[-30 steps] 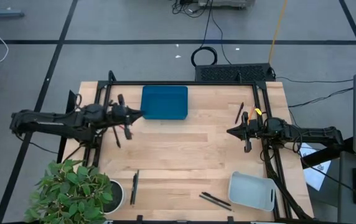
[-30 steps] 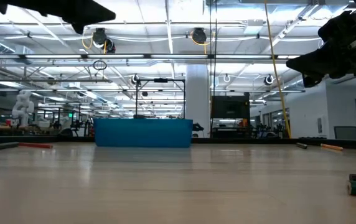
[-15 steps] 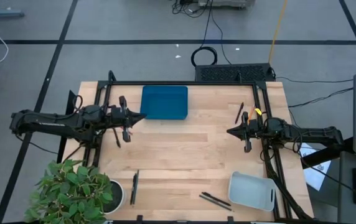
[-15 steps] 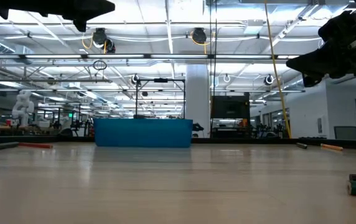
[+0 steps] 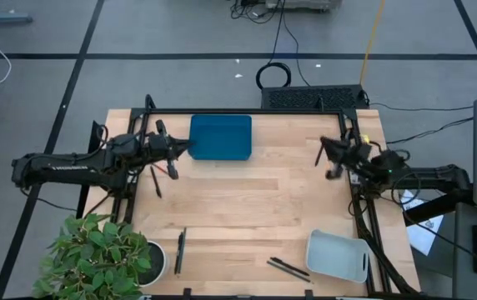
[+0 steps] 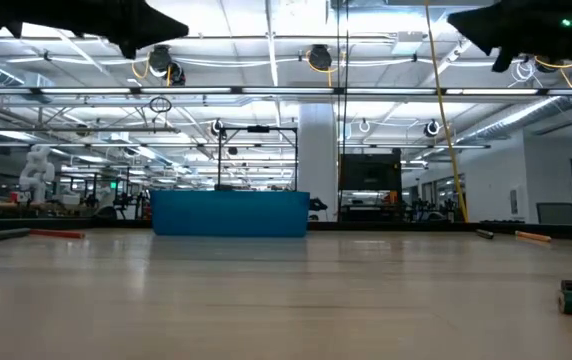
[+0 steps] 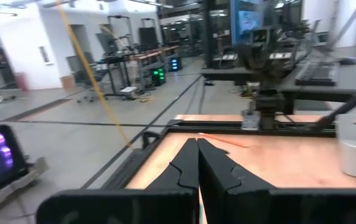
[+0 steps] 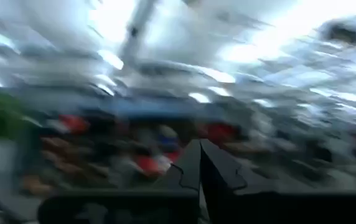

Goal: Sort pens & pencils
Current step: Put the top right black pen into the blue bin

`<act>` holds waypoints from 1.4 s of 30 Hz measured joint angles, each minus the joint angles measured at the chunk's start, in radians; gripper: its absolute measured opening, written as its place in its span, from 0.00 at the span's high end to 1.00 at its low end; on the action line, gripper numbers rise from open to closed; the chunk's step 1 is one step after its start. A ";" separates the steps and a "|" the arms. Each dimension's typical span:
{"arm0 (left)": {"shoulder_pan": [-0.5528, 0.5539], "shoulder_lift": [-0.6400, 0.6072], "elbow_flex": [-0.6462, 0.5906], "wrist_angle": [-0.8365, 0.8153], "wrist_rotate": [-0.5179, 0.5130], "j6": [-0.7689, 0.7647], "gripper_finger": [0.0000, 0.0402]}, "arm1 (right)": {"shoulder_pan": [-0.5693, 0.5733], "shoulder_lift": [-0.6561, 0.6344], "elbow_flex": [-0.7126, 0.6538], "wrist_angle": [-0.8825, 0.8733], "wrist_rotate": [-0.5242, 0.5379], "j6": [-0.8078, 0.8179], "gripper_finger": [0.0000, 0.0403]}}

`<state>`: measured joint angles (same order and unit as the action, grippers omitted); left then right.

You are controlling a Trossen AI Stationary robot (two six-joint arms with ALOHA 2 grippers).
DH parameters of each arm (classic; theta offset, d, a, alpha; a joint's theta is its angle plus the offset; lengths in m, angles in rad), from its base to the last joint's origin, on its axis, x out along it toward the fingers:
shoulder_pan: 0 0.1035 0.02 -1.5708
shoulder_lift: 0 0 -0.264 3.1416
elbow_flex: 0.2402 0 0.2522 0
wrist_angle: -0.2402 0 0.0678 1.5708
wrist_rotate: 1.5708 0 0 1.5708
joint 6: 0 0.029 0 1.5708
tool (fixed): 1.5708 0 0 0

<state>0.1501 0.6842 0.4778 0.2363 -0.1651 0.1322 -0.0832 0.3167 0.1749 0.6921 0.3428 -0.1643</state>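
Several pens (image 5: 288, 267) lie loose along the near edge with pencils (image 5: 154, 181) at left; light, stiff, prone to rolling, best pinched mid-shaft; left gripper (image 7: 197, 163) and right gripper (image 8: 200, 165) both closed, empty.

A count of what lies on the table

Four dark pens (image 5: 179, 250) and pencils near the front edge, four pens and pencils (image 5: 320, 151) further back, one blue tray (image 5: 220, 137), one pale bin (image 5: 336, 257), one potted plant (image 5: 105, 254), two arms.

Pens (image 5: 288, 267) just beside bin (image 5: 337, 257)
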 joint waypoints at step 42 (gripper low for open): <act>0.087 0.000 0.000 -0.151 0.120 -0.172 0.98 | -0.357 0.984 0.324 -1.146 0.181 1.251 0.63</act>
<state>0.2374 0.6838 0.4774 0.0851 -0.0448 -0.0402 -0.4400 1.3003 0.4992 -0.4535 0.5240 1.0871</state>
